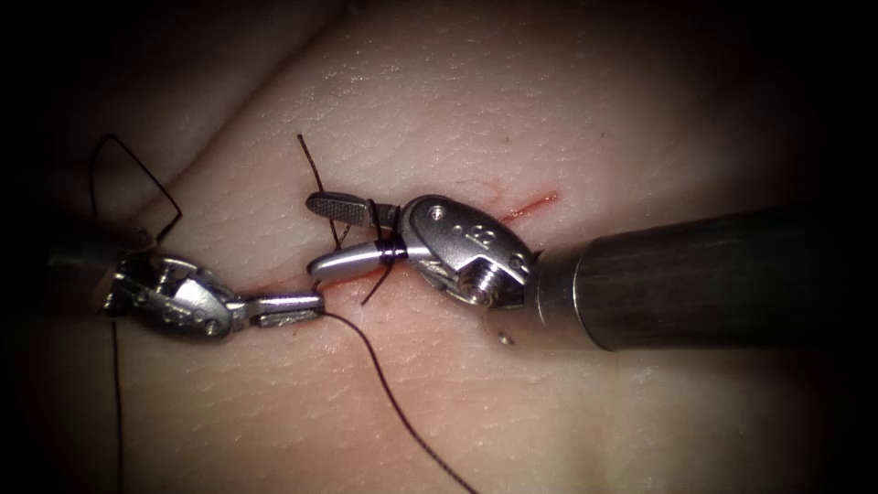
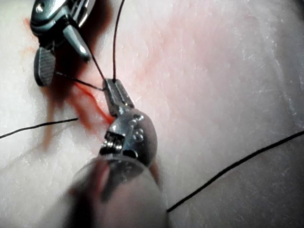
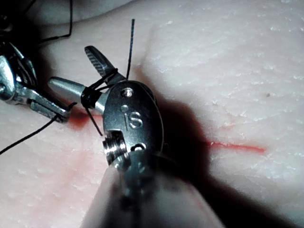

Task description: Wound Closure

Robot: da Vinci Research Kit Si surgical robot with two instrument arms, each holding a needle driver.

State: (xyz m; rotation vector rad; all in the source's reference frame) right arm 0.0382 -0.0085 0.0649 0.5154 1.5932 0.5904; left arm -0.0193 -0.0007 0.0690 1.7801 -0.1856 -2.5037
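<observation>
The right tool [image 1: 313, 235] comes in from the right over the cut [image 1: 530, 206] with its jaws open. Dark thread [image 1: 389, 249] is wound around both jaws near their hinge, and nothing is gripped between them. A short free thread end [image 1: 309, 160] rises just behind the jaws. The left tool [image 1: 318, 306] lies left of the cut, shut on the thread just below the right tool's lower jaw. From there a long strand [image 1: 402, 412] trails down across the tissue [image 1: 512, 101]. In the right wrist view the wraps [image 3: 88, 97] sit around the open right tool [image 3: 69, 66], with the left tool [image 3: 61, 115] beside it. In the left wrist view the left tool [image 2: 110, 85] pinches the thread below the right tool [image 2: 59, 61].
Red fluid [image 1: 338, 279] stains the cut beneath the jaws. More thread loops [image 1: 137, 174] over the left tool's shaft and hangs down at the far left [image 1: 117, 412]. The right tool's thick dark shaft [image 1: 713, 274] covers the tissue on the right.
</observation>
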